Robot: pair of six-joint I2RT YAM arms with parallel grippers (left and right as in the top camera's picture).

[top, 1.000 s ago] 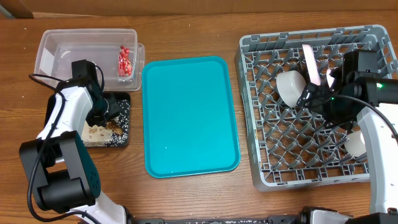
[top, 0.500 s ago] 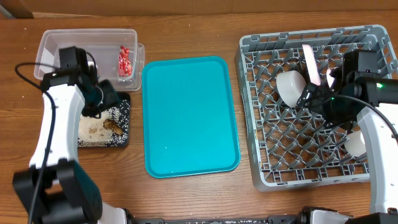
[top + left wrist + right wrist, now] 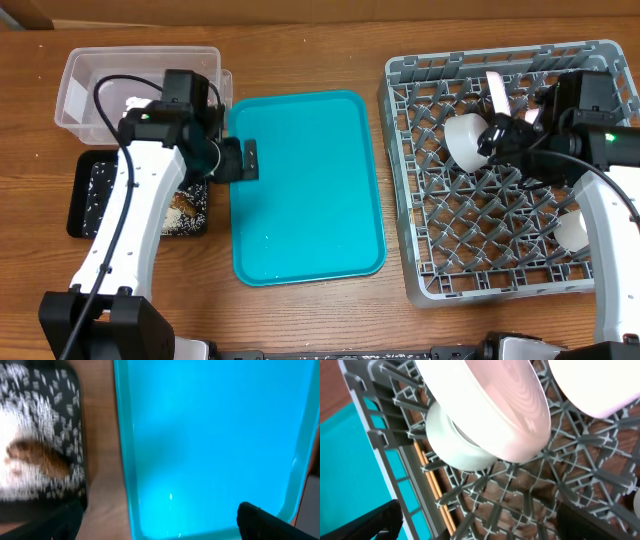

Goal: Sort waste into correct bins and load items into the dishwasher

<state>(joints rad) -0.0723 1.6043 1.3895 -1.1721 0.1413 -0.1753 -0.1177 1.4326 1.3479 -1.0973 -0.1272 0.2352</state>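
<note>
A teal tray [image 3: 310, 200] lies in the middle of the table [image 3: 300, 320], with a grey rack [image 3: 420, 280] to the right. The left gripper [image 3: 243, 160], over the tray's left edge, and the right gripper [image 3: 497, 140], over the rack, both gape empty.

We record a teal tray [image 3: 320, 200] lying flat on the wooden table [image 3: 300, 50], near that table's middle. Its corners are rounded and its rim raised. The table's brown grain shows on every side of the tray.

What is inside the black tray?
White rice grains and a small brown food scrap lie in the black tray. From overhead the left arm covers the tray's middle, so what lies under it there is hidden.
</note>
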